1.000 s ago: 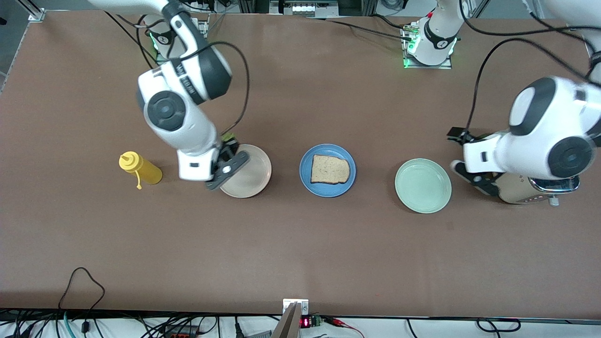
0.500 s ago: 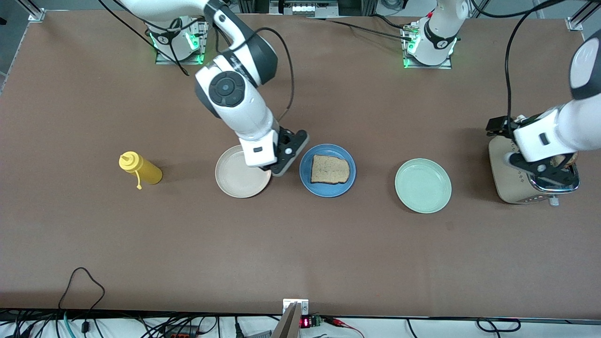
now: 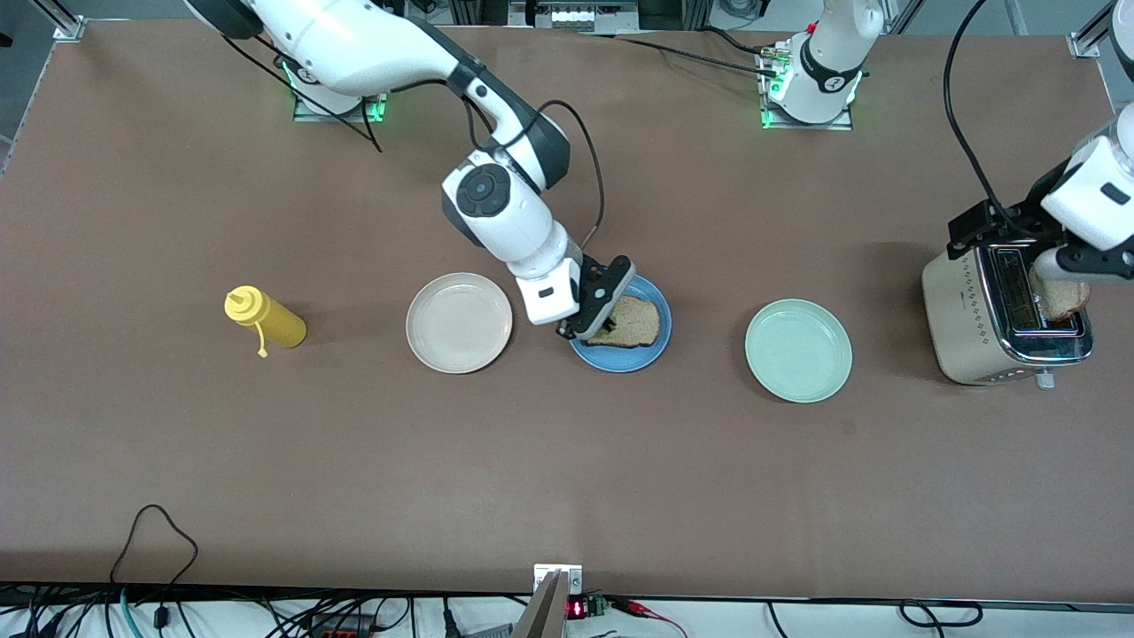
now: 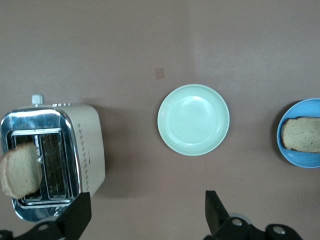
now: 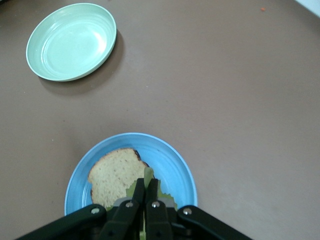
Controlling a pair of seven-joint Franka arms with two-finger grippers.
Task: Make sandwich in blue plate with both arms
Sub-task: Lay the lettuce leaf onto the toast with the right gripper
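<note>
One bread slice [image 3: 640, 321] lies on the blue plate [image 3: 651, 351] at the table's middle. My right gripper [image 3: 588, 324] is low over that plate, at the edge toward the right arm's end, shut on the green lettuce leaf [image 5: 148, 173]. The leaf hangs over the slice [image 5: 112, 175] on the plate [image 5: 176, 160]. A second bread slice [image 3: 1063, 299] stands in a slot of the toaster [image 3: 970, 310]. My left gripper [image 3: 1088, 264] hangs over the toaster, open and empty. Its wrist view shows the fingers spread [image 4: 145, 220], the toaster [image 4: 87, 145] and that slice [image 4: 20, 170].
A beige plate [image 3: 459, 322] sits beside the blue plate toward the right arm's end, with a yellow squeeze bottle [image 3: 266, 321] past it. A mint-green plate [image 3: 798, 350] lies between the blue plate and the toaster.
My right gripper has moved from over the beige plate to over the blue plate, carrying the lettuce. My left gripper has moved across and up over the toaster.
</note>
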